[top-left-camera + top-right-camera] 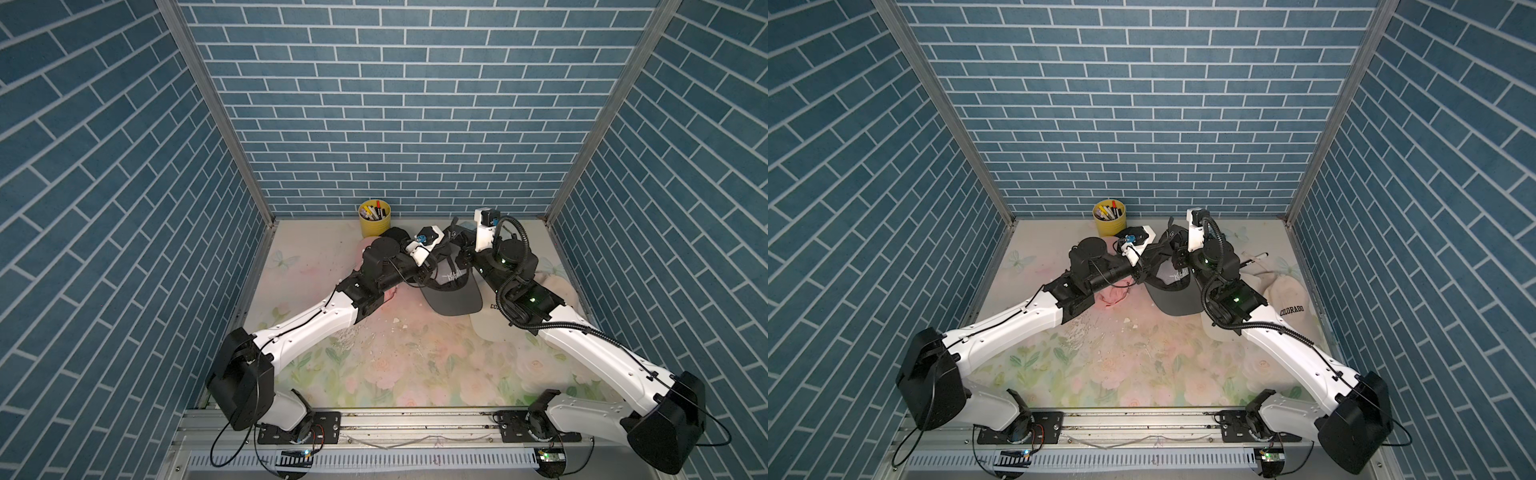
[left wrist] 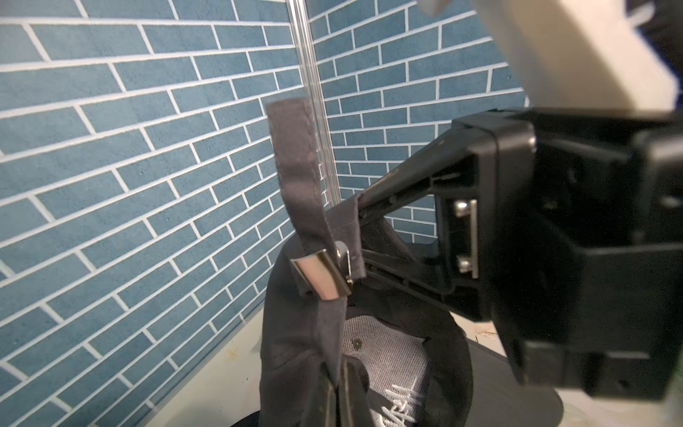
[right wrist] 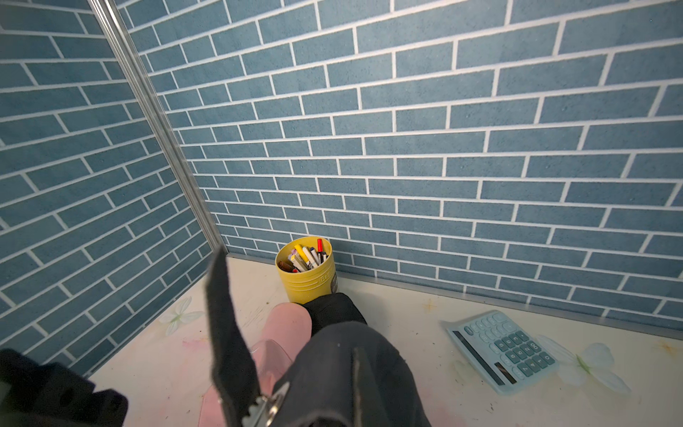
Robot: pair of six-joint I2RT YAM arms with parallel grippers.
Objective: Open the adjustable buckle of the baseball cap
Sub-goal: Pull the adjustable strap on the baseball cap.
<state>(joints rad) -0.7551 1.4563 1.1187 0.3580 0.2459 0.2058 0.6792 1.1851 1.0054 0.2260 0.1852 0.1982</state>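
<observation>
Presently, one dark grey cap [image 1: 453, 297] is held up between two grippers above the table [image 1: 374, 365], with its brim pointed down. The left gripper [image 2: 342, 388] is seen with its fingers pressed together on the cap's one strap [image 2: 295, 170], just below the one metal buckle [image 2: 321, 275]. The strap is threaded through the buckle, which is seen open, and the free end is stood upright above that gripper. The right gripper [image 2: 364, 229] is clamped on the cap's rear edge, its tips just beside the buckle and near the left gripper.

One cream cap [image 1: 1287, 299], lettered COLORADO, is laid on the table behind the right gripper, partly covered by the right arm. One pink item [image 3: 284, 321] is seen below the left gripper; what it is cannot be told. One yellow cup [image 1: 374, 218] is stood beyond the left gripper against the back wall. It is filled with markers, too crowded to be counted. One pale blue calculator [image 3: 502, 347] is laid beyond the right gripper, near the same wall. One loose marker [image 1: 1256, 258] is seen on the table to the outer side of the right gripper, well apart from the grey cap.
</observation>
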